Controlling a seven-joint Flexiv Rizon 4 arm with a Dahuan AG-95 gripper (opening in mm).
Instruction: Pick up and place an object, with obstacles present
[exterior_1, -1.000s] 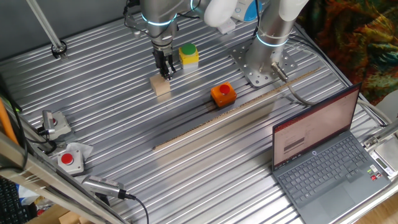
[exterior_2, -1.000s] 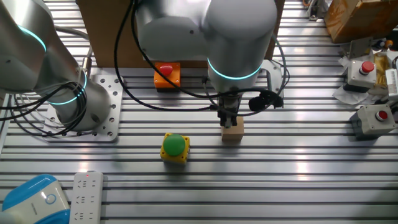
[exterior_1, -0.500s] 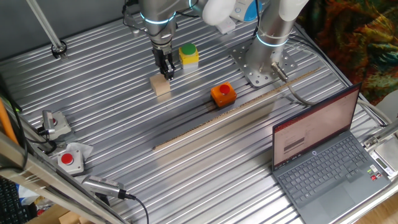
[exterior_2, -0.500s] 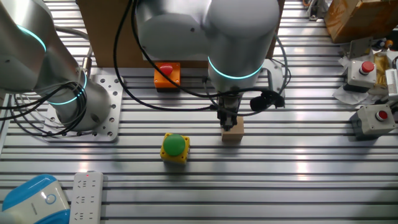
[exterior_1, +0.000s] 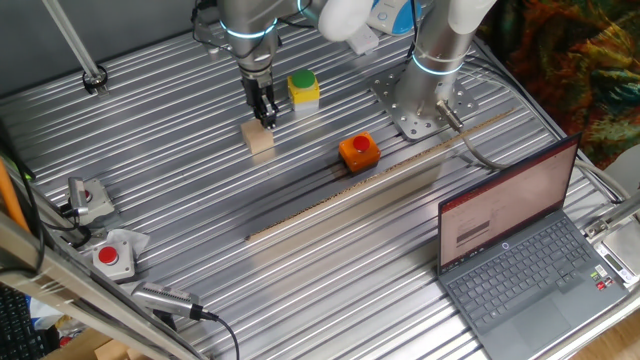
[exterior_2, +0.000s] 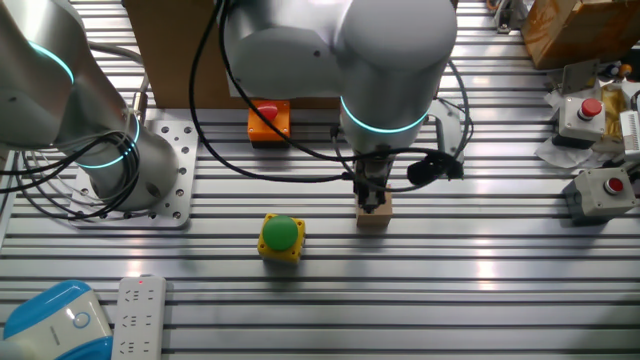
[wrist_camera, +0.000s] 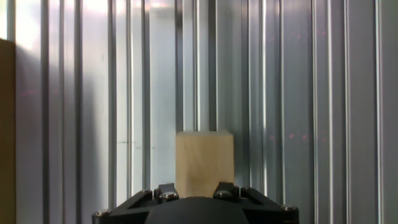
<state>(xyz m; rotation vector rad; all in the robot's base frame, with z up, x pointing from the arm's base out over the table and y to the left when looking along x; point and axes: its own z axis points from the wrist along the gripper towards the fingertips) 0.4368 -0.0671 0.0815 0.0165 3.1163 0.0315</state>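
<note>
The small pale tan wooden block (exterior_1: 260, 140) rests on the ribbed metal table, left of the centre. It also shows in the other fixed view (exterior_2: 374, 214) and, close up, in the hand view (wrist_camera: 204, 163). My gripper (exterior_1: 265, 118) hangs straight down just over the block's top, with its fingertips at the block's upper edge (exterior_2: 372, 200). In the hand view the block's near end runs under the black gripper body, between the two finger mounts. The jaws stand about a block's width apart and hold nothing.
A yellow box with a green button (exterior_1: 304, 89) stands just right of the gripper. An orange box with a red button (exterior_1: 358, 151) and a long thin wooden strip (exterior_1: 370, 185) lie further right. The arm's base (exterior_1: 420, 110), a laptop (exterior_1: 525, 250) and button boxes (exterior_1: 110, 255) ring the area.
The gripper has risen slightly and shifted a little sideways over the block. The block has stayed where it was on the table.
</note>
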